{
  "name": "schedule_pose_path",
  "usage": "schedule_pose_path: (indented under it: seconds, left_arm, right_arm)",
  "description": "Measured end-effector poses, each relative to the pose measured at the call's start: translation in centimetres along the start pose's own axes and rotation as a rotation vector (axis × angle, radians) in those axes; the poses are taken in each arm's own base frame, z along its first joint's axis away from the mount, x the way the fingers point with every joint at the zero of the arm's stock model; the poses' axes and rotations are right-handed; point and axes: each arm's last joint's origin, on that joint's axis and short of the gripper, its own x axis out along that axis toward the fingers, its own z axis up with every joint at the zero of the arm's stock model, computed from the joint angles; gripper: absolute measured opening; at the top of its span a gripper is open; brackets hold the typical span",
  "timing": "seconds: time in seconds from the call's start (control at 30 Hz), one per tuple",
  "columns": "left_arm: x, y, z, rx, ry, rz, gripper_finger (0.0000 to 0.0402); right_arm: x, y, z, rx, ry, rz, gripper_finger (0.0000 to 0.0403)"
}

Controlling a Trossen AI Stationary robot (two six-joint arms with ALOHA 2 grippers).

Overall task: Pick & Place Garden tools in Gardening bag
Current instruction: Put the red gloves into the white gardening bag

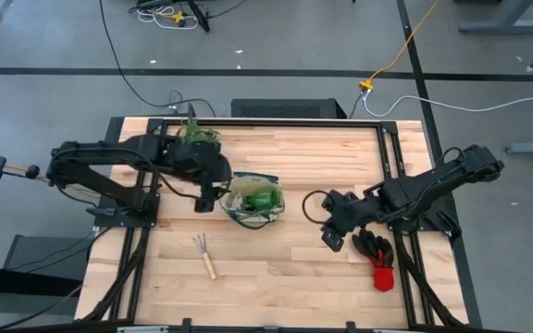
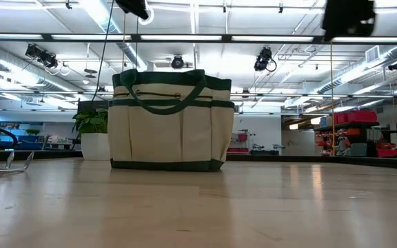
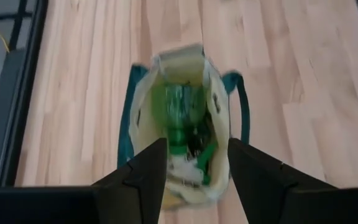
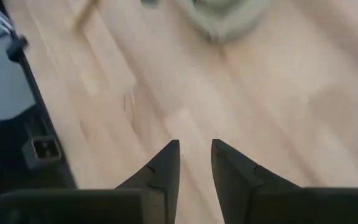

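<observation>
High view: the gardening bag (image 1: 253, 200) sits mid-table with green tools inside; the hand rake (image 1: 204, 255) lies near it, the gloves (image 1: 376, 252) well apart. Next pick: approach squarely over the handle.

Left wrist view: left gripper (image 3: 196, 163) hangs over the bag's mouth, fingers part open, empty.

Right wrist view: right gripper (image 4: 195, 160) hangs over bare wood, fingers part open, empty.

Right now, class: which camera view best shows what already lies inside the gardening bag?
The left wrist view: it looks straight into the gardening bag at green items. The high view shows them smaller, the low view only its outside, the right wrist view a blurred edge.
</observation>
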Motion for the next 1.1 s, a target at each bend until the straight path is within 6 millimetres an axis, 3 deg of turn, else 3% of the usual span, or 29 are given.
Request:
schedule_pose_path:
  seconds: [0.43,1.1]
  left_arm:
    - [-0.5,0.0,-0.9,-0.018,0.068,-0.002,0.0177]
    - [-0.5,0.0,-0.9,-0.009,0.075,-0.003,0.0177]
  right_arm:
    - [3.7,1.0,-4.4,0.200,0.386,-0.206,0.0094]
    - [6.6,1.8,-10.2,0.312,0.569,-0.582,0.0094]
